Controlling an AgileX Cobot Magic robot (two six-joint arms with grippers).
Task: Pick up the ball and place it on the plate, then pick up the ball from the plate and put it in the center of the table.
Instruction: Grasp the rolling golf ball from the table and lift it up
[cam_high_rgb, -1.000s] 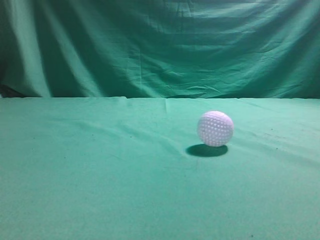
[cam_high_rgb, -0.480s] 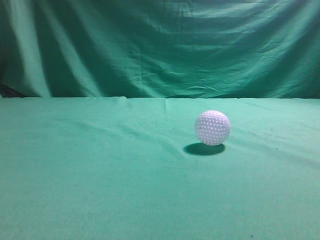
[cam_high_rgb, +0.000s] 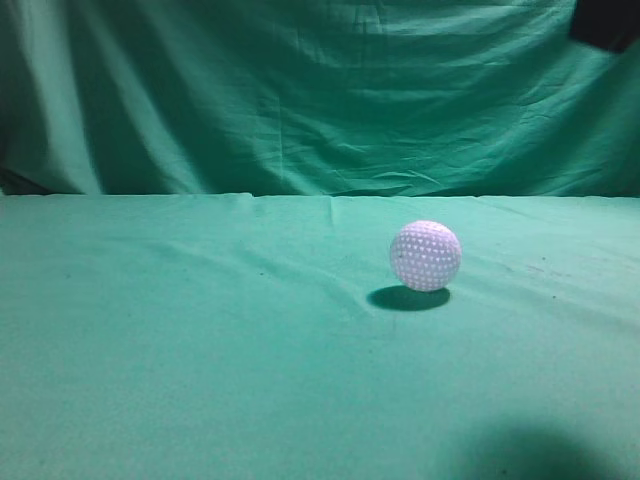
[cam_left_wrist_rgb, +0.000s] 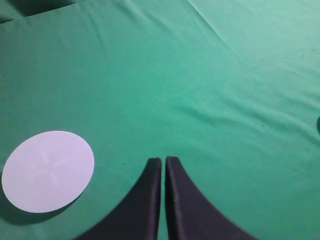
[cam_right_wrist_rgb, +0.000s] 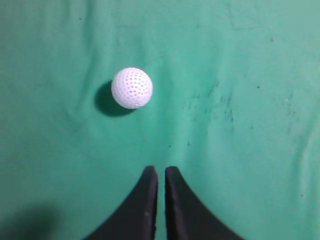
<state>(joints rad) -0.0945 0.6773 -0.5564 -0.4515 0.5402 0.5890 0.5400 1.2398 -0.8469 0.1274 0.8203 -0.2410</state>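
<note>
The white dimpled golf ball (cam_high_rgb: 426, 255) rests on the green cloth table (cam_high_rgb: 200, 340), right of the middle in the exterior view. It also shows in the right wrist view (cam_right_wrist_rgb: 131, 88), above and left of my right gripper (cam_right_wrist_rgb: 161, 170), which is shut, empty and apart from the ball. A dark part of an arm (cam_high_rgb: 605, 22) shows at the top right corner of the exterior view. My left gripper (cam_left_wrist_rgb: 163, 160) is shut and empty. The flat white round plate (cam_left_wrist_rgb: 48, 170) lies on the cloth to its left, with nothing on it.
A draped green backdrop curtain (cam_high_rgb: 320, 90) hangs behind the table's far edge. Dark specks mark the cloth (cam_right_wrist_rgb: 220, 105) to the right of the ball. A shadow lies on the cloth at the front right (cam_high_rgb: 540, 455).
The ball rolled slightly left, then stopped. A dark arm part has appeared at the top right of the exterior view, and a shadow has appeared at the front right.
</note>
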